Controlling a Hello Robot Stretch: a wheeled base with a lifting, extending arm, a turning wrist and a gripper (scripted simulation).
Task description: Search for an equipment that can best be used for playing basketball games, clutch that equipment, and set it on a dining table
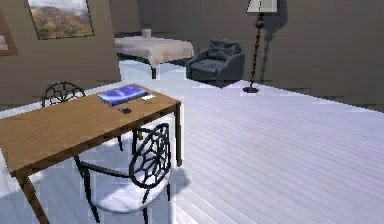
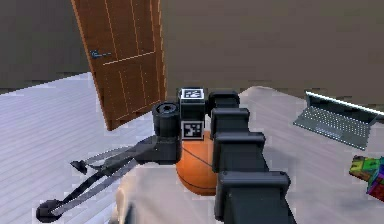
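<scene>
- In the arm side view, an orange ball (image 2: pixel 195 170), round and rust-coloured like a basketball, sits on a pale surface (image 2: pixel 310 165). It is partly hidden behind the dark arm (image 2: pixel 235 150).
- The gripper (image 2: pixel 62 188) reaches toward that view's lower left, its two thin fingers (image 2: pixel 105 165) angled out past the ball. You can tell from this that the claw is spread, not pressed together, and that it holds nothing.
- Expect the ball to be light, firm and springy, with a curved skin that could slip and roll away. Judged from its shape, you would best take it across its widest part, one finger on each side.
- On the same surface, an open laptop (image 2: pixel 335 118) lies toward the right, and a many-coloured thing (image 2: pixel 372 172) sits at the right edge. Both are apart from the ball. A wooden door (image 2: pixel 125 55) stands beyond.
- In the forward view, the wooden dining table (image 1: pixel 60 125) stands at the left, with a blue flat item (image 1: pixel 125 95) near its far end and bare wood nearer you.
- Two chairs (image 1: pixel 145 165) hug the table's sides. Open pale floor (image 1: pixel 280 140) spreads to the right, giving you room to drive and turn.
</scene>
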